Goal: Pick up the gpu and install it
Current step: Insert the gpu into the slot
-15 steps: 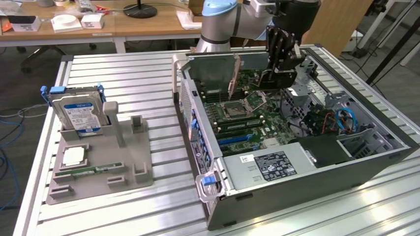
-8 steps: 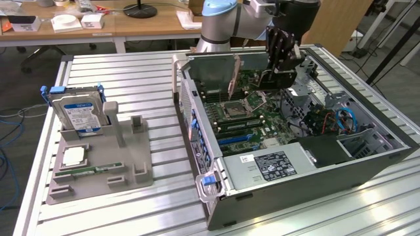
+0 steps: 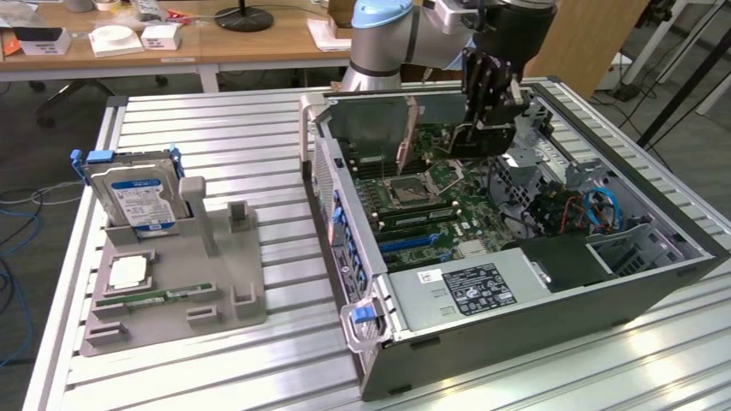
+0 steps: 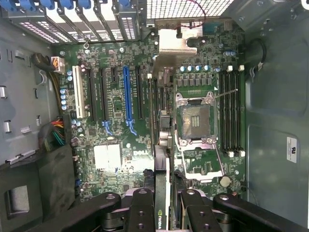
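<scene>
Claw [image 3: 494, 116] is found closed on the gpu [image 4: 162, 145], the card being clamped by its upper edge between the black fingers [image 4: 141, 212], one on each face. In the wrist view the gpu is seen edge-on as a thin dark strip, and its silver end bracket [image 4: 170, 46] is directed towards the perforated rear wall of the computer case [image 3: 549, 300]. The card is held upright over the motherboard [image 4: 116, 121], in line with the row of expansion slots and between the black slots [image 4: 139, 94] and the CPU socket [image 4: 195, 121]. Whether its lower edge is seated in a slot, or merely above one, cannot be determined. A blue slot [image 4: 126, 96] and a white slot [image 4: 77, 96] are noted further to the side, both unoccupied, and the memory slots [image 4: 231, 111] are noted on the far side of the socket. In the exterior view the case is seen lying on its side with the cover off, on a slatted metal table [image 3: 228, 128], and the claw is positioned inside its open top near the rear end. A power supply [image 3: 468, 287] with a black label is observed at the near end of the case. Towards the exterior view's left, well apart from the case, a grey holder [image 3: 171, 317] is recorded; a hard drive [image 3: 137, 197] is stood upright in it and a narrow green memory stick [image 3: 154, 297] is laid flat in it
</scene>
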{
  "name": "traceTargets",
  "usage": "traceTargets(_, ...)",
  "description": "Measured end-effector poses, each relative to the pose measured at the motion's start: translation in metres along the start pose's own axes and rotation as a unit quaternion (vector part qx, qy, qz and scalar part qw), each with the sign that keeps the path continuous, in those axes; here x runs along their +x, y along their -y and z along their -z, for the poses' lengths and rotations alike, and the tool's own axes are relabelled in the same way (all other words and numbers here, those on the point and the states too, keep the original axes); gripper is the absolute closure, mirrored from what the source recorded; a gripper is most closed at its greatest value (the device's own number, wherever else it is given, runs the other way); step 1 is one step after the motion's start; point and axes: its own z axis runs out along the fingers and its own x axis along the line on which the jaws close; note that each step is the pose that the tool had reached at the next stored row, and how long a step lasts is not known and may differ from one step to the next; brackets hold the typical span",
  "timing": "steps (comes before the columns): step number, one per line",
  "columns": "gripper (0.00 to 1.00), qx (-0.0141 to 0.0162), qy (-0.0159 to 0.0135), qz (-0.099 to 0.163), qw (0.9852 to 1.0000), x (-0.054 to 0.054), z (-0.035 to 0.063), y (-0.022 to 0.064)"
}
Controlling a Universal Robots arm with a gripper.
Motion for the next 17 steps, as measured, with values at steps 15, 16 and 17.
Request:
traceTargets(15,0.74,0.0,0.0003,0.009,1.0,0.0007,-0.005,-0.0072)
traceTargets(16,0.74,-0.0001,0.0004,0.012,0.9999,0.0007,-0.0051,-0.0073)
traceTargets(17,0.74,-0.0002,0.0005,0.014,0.9999,0.0007,-0.0051,-0.0073)
